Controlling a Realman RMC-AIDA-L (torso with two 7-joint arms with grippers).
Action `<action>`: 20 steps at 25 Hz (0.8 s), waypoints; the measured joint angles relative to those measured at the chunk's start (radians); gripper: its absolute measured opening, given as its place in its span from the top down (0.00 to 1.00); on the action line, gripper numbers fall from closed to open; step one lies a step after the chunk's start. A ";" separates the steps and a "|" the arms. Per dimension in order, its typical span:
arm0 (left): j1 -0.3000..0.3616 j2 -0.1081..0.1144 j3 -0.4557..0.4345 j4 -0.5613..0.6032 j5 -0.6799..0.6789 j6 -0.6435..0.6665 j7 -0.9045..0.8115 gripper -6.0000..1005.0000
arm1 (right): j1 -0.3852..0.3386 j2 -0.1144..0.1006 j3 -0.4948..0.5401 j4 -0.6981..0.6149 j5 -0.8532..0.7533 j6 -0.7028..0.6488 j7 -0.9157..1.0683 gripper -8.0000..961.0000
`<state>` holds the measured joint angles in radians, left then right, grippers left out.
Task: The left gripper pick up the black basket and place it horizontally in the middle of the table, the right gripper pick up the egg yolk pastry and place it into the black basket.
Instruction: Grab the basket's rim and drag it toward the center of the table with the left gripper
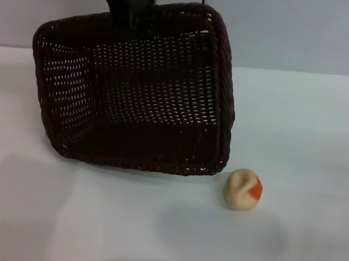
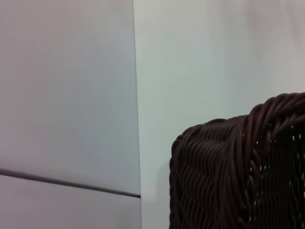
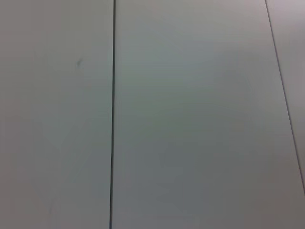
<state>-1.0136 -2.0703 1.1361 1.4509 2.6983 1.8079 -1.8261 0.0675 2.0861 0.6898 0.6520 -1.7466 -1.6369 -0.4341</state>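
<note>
Lying broad and white across the lower head view: tabletop (image 1: 311,238), meeting a pale grey wall (image 1: 303,32) along its far edge. Carrying soft grey shadows near its front edge. The wall showing in the wrist views as pale panels (image 3: 190,119) split by thin dark seams (image 3: 113,119).
</note>
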 joint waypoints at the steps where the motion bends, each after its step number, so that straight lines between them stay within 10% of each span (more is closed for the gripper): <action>1: 0.001 0.000 0.006 -0.008 -0.002 -0.009 -0.003 0.74 | 0.000 0.000 0.000 0.000 0.000 0.000 0.000 0.35; 20: 0.020 -0.005 0.154 -0.100 -0.038 -0.183 -0.140 0.67 | 0.006 -0.003 -0.003 0.000 -0.001 0.000 0.002 0.35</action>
<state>-0.9938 -2.0756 1.2897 1.3511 2.6599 1.6251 -1.9664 0.0732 2.0831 0.6866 0.6518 -1.7473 -1.6368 -0.4324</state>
